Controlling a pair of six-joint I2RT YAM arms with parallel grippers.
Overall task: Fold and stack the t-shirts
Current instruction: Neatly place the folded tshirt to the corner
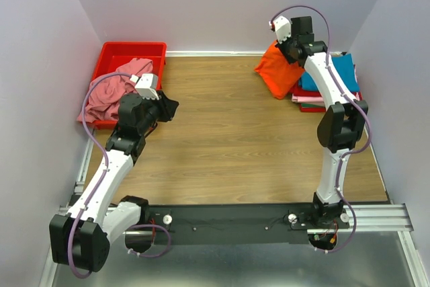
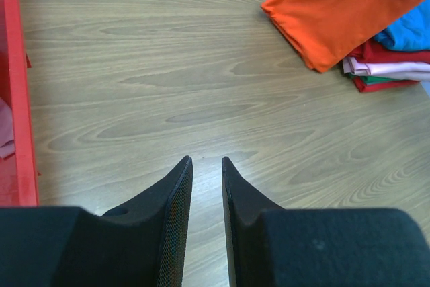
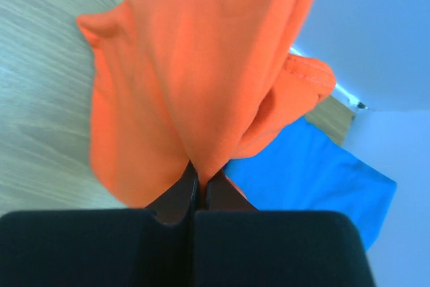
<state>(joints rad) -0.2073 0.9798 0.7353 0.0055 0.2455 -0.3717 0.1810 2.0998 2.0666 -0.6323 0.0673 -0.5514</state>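
The right jaws are clamped together on a fold of the orange shirt point(image 3: 181, 85), which hangs at the far right and overlaps the left edge of the stack of folded shirts point(image 2: 393, 72), blue shirt point(image 3: 316, 186) on top. The left jaws stand slightly apart, holding nothing, over the surface point(image 1: 235, 132) beside the red bin point(image 1: 131, 50), where the pink shirt point(image 1: 111, 92) lies crumpled.

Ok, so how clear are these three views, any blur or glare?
Top external: even soft light, sharp, no glare on the table. Left wrist: wood grain crisp, left gripper slightly soft up close. Right wrist: the orange t-shirt pinched in the right gripper is out of focus.
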